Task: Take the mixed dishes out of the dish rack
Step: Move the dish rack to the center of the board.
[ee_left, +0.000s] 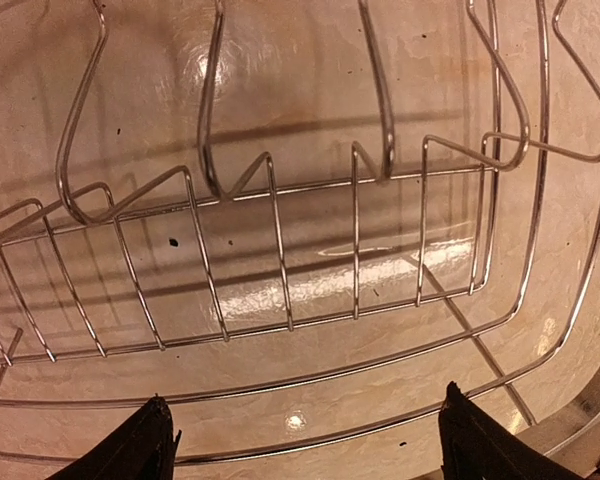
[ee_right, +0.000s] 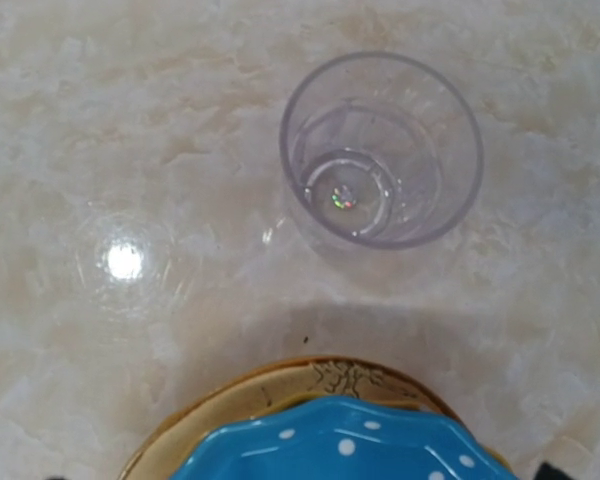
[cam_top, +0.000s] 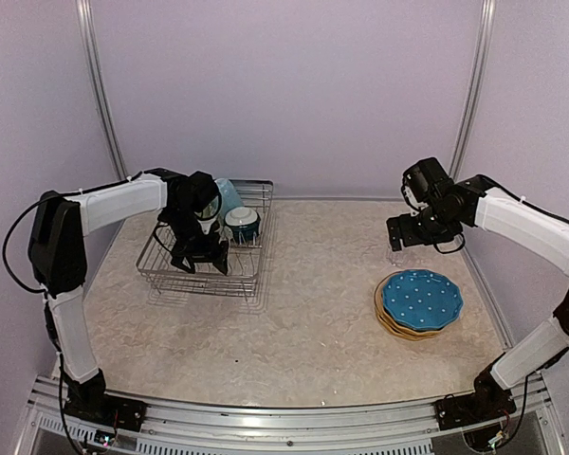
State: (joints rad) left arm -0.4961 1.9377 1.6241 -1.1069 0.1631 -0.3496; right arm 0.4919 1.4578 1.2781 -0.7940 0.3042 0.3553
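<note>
The dish rack (cam_top: pixel 167 270) stands at the left of the table. In it are the dark-teal bowl (cam_top: pixel 242 223) and, behind it, the light blue mug (cam_top: pixel 228 194). My left gripper (cam_top: pixel 201 258) hangs low inside the rack beside the bowl, open and empty; the left wrist view shows only bare rack wires (ee_left: pixel 280 250) between its fingers (ee_left: pixel 140 445). The blue dotted plate (cam_top: pixel 420 297) tops the plate stack at the right. The clear glass (ee_right: pixel 382 150) stands upright on the table beyond the stack. My right gripper (cam_top: pixel 396 234) hovers above it, open and empty. The green mug is out of view.
The cream floral plate (ee_right: pixel 280 390) and an orange rim (cam_top: pixel 387 320) show under the blue plate. Purple walls with metal posts enclose the table. Bare marble tabletop (cam_top: pixel 313 284) lies between the rack and the plate stack.
</note>
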